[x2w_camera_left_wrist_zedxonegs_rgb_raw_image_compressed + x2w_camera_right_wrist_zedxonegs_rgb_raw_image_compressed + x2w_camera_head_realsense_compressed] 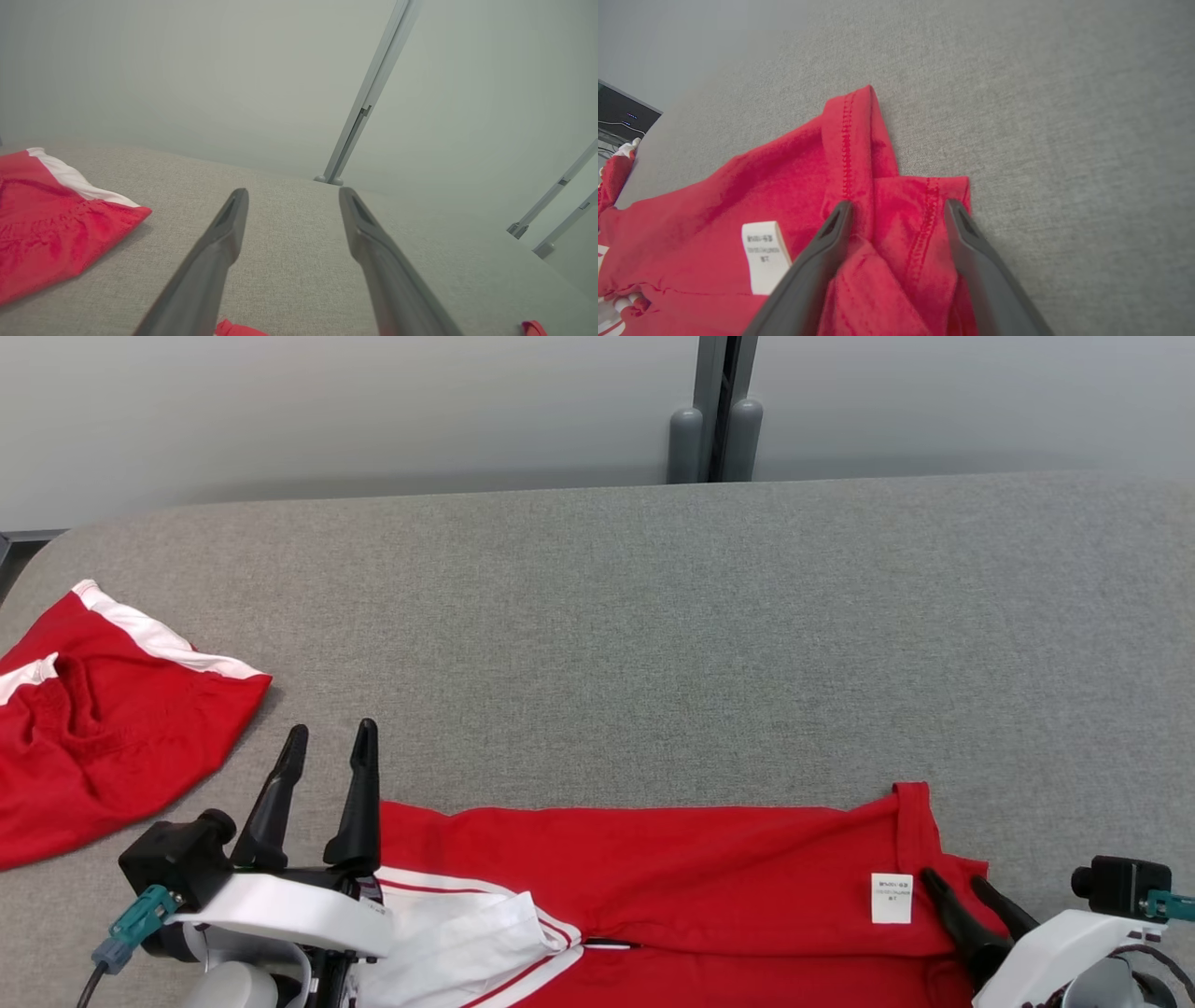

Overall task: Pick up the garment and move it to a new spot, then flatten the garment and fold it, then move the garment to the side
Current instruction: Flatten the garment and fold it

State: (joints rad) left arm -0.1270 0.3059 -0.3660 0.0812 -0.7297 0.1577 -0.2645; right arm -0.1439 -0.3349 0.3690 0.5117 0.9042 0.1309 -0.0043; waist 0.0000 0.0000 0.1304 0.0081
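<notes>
Head view: garment [700, 859] on grey surface [653, 616]

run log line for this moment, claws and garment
garment: lying along near table edge | left claw: open, above table | right claw: open, over garment's right hem corner | second red garment: far left

The red garment [784, 186] is seen spread, creased, on the grey cloth surface [1064, 140], with a white label [763, 256] sewn to it. Just right of the label, the right gripper [897, 205] is held with jaws parted wide over a folded, stitched hem corner.
</notes>
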